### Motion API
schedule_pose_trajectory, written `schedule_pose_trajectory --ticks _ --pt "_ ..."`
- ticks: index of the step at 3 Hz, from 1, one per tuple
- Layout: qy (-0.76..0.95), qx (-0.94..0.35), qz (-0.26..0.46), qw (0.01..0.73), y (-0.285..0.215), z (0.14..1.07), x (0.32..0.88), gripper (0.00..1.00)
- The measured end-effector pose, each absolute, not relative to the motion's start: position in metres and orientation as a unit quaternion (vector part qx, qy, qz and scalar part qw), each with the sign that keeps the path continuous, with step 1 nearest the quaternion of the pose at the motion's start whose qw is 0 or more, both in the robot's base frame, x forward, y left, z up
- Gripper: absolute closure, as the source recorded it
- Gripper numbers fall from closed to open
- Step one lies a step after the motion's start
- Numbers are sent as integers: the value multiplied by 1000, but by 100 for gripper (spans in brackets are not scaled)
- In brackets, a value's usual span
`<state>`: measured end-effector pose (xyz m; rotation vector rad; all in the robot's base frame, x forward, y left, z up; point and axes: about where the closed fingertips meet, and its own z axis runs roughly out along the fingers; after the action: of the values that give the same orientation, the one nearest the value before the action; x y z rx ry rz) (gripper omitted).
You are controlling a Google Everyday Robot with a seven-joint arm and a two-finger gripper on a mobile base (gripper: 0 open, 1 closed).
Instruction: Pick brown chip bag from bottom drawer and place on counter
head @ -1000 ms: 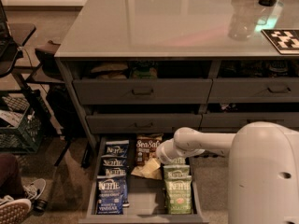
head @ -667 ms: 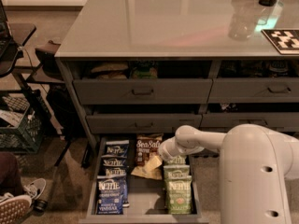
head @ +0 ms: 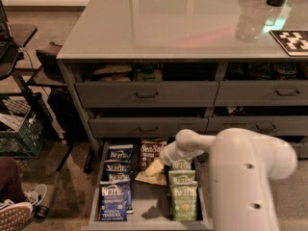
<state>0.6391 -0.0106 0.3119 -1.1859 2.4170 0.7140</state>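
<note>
Shifted since the earlier frames: the arm's broad white link now stands further left and fills less of the lower right; the bags lie as they did.

Camera view, front of cabinet:
- bottom drawer [head: 96,191]: pulled out, dark grey, holding three columns of chip bags
- brown chip bag [head: 151,152]: centre column, at the back of the drawer, lying flat; white "Sea Salt" lettering legible, pale yellowish lower edge crumpled toward the drawer's middle
- gripper [head: 165,158]: at the end of the white arm [head: 240,177], reaching in from the right, low over the right edge of the brown chip bag; the claw is apart; whether it touches the bag cannot be told
- blue Kettle bags [head: 115,196]: left column, overlapping from back to front, "KETTLE" legible on each; the front one also seems to read "VINEGAR"
- green Kettle bags [head: 183,201]: right column, overlapping, just beside the gripper, "KETTLE" legible
- counter [head: 159,28]: glossy light grey top above the drawers
- clear container [head: 250,20] and black-and-white checkered marker [head: 291,40]: on the counter's far right
- upper drawers [head: 147,94]: part open, bar handles, dim packets inside
- green crate [head: 19,134] and sneaker [head: 17,214]: on the floor at left
</note>
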Motion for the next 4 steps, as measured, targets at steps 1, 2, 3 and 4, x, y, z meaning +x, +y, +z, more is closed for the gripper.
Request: schedule_pose_trajectory --ticks 1,2,3,4 --pt "861 -407 263 154 -8 254 655 0" --pt "864 -395 276 146 -9 203 666 0" --pt "861 -394 287 148 -8 168 678 0" --pt "858 -397 288 152 -5 147 696 0"
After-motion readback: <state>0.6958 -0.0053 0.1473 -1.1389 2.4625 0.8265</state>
